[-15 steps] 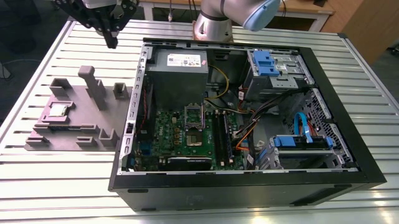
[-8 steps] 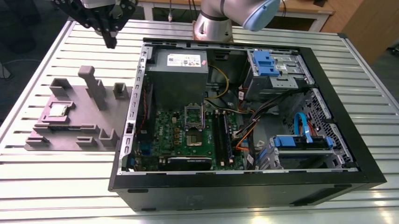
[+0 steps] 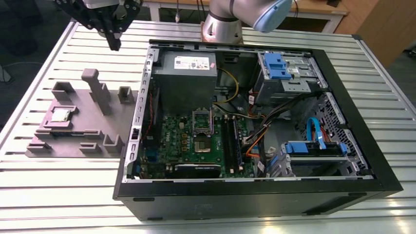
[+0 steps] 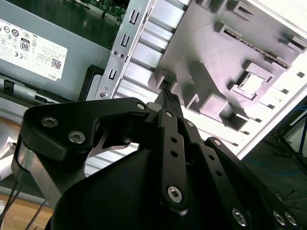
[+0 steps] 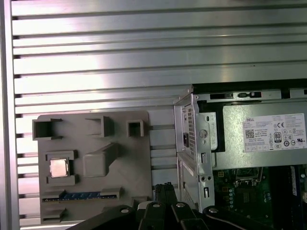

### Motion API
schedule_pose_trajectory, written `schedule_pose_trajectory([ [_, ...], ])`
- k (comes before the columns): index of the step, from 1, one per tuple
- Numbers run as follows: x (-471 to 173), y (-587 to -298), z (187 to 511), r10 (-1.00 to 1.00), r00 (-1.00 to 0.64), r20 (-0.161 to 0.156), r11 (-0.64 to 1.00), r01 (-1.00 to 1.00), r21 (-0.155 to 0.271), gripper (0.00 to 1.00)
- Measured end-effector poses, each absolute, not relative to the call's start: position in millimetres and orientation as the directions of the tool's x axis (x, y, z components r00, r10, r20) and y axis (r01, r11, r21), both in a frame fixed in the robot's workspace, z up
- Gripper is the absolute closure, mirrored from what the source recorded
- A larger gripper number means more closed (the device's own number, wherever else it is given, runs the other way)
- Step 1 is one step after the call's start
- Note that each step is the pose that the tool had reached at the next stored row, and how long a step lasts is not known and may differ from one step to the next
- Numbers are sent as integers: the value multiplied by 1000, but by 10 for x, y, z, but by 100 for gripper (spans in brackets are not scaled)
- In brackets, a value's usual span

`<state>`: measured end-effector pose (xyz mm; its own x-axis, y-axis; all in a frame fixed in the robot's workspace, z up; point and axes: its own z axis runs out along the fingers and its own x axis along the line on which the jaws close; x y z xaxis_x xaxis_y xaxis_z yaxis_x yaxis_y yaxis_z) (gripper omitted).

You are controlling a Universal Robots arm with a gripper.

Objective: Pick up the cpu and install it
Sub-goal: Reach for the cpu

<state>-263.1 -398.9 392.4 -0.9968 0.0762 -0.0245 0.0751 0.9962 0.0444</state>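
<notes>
One big slatted table (image 3: 52, 195), and the open computer case (image 3: 364, 185) takes up most of it, with the motherboard showing. Just beside the case, on the exterior view's left, lies the grey-mauve tray (image 3: 91, 126) with its upright blocks. The gripper (image 3: 114, 43) hangs above the table, well apart from the tray, with its fingers pinched together on nothing. Smallest bit: the cpu (image 3: 62, 115) sits flat in a square pocket on the tray, shiny side up, untouched. For a clean pick I'd reckon: line up square over the chip, come straight down, grab the pale edges, and stay clear of those blocks.
</notes>
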Motion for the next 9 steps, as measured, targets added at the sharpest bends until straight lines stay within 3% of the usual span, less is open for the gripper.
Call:
schedule_pose_trajectory([
  [9,-2657,-3989,3925,76,-997,-24,996,75,44,89],
])
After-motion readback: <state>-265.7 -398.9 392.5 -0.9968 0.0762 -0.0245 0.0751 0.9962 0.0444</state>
